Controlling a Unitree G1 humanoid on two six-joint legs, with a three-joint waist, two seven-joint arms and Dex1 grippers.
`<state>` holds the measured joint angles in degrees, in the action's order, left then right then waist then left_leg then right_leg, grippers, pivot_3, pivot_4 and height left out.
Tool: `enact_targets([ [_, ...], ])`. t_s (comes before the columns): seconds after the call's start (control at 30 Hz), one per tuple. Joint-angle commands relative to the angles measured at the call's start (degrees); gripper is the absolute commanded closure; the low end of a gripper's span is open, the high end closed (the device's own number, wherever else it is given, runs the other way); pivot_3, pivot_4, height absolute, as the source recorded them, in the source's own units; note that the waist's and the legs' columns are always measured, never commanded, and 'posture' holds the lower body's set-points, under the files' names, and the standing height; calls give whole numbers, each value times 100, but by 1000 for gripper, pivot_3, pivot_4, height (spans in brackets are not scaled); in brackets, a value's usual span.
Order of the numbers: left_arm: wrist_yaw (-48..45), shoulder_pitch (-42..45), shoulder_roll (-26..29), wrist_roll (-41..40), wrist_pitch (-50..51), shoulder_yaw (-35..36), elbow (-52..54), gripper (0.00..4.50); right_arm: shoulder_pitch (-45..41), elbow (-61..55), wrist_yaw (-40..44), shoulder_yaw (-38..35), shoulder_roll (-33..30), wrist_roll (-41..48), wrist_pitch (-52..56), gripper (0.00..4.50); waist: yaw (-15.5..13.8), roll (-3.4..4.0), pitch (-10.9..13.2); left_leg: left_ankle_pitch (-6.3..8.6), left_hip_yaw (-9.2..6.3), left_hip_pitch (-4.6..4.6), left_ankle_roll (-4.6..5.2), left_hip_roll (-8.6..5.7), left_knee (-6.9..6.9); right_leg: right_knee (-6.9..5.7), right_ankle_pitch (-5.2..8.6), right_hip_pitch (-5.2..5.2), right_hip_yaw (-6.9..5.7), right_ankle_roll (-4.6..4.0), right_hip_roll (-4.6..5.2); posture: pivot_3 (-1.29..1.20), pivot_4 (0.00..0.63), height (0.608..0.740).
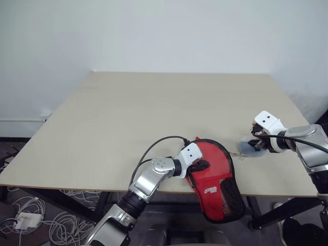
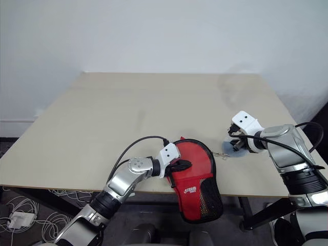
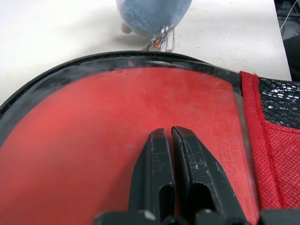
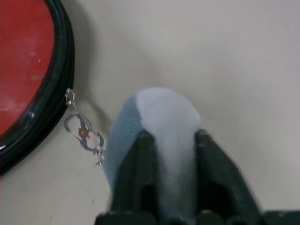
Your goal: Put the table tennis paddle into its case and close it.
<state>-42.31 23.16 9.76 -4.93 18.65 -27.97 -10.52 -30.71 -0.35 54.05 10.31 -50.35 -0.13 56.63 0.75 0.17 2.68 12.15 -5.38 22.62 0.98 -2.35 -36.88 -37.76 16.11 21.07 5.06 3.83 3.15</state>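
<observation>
- Standing before the table (image 1: 128,123), I see a wide pale wooden top, and the action is at its near edge.
- The case (image 1: 212,177) lies there, red with black edging, looking closed all around; its mesh pocket end hangs over the table edge. The paddle is not visible, so I judge it is inside the case, but I cannot confirm this.
- The left gripper (image 3: 171,140) presses on the red face of the case with both fingers together, holding nothing between them.
- The right gripper (image 4: 171,140) is beside the case on the robot's right, with its fingers a little apart and a soft pale blue pull tab (image 4: 159,122) between them. Whether they squeeze the tab or only touch it, I cannot tell.
- A small metal clip chain (image 4: 84,133) joins this tab to the edge of the case.
- Risks, in my judgement: if the zipper is not completely shut, the tab may slip out of the loose fingers. Also, much of the case hangs over the edge, so if the left gripper lifts, the case could slide down from the table.
</observation>
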Motion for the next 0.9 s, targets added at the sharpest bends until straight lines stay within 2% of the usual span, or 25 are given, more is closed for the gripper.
enact_targets([
  [0.03, 2, -78, 102, 245, 140, -63, -303, 4374, -157, -321, 410, -114, -402, 287, 102, 1994, 4, -1, 0, 0, 1, -1, 0, 1, 0, 0, 0, -1, 0, 0, 0, 0, 0, 734],
  [0.13, -6, -67, 99, 249, 135, -56, -325, 4374, -248, -363, 998, 5, -777, 523, -137, 829, 17, -2, 0, 0, 2, -2, 0, 3, 0, 1, 3, -1, -1, 6, 0, 0, 0, 734],
  [0.2, -5, -65, 96, 252, 133, -54, -332, 4374, -546, -47, 1195, 17, -814, 603, -288, 121, 38, -1, 0, 1, 3, -4, 0, 4, 0, 1, 7, -2, -2, 11, 0, 0, 0, 734],
  [0.3, 5, -46, 75, 252, 130, -56, -364, 4374, -1274, 871, 1184, 54, -520, 575, -564, 52, 75, 4, -4, 1, 10, -11, -1, 10, -1, 0, 6, -5, 2, 10, -1, 0, 0, 734],
  [0.5, 34, -77, 48, 288, 141, -65, -330, 4374, -2470, 3289, 591, 215, 243, 139, -1423, 52, 46, -7, -6, 1, 10, -13, -1, 7, -2, 1, -5, -7, -1, -8, -1, 0, 0, 734],
  [0.6, 71, -102, 45, 308, 160, -20, -299, 4374, -2488, 3776, 774, 393, 339, -25, -1747, 52, 25, -11, -8, 1, 0, -6, 0, 2, -1, 5, -11, 0, -4, -19, -1, 0, 0, 734],
  [0.9, 110, -264, 85, 345, 223, 47, -132, 4374, -2164, 4288, 986, 463, 298, -288, -2125, 52, 62, -2, -11, 1, 9, -8, 1, 4, 0, -1, -12, -3, 1, -20, -3, 0, 0, 734],
])
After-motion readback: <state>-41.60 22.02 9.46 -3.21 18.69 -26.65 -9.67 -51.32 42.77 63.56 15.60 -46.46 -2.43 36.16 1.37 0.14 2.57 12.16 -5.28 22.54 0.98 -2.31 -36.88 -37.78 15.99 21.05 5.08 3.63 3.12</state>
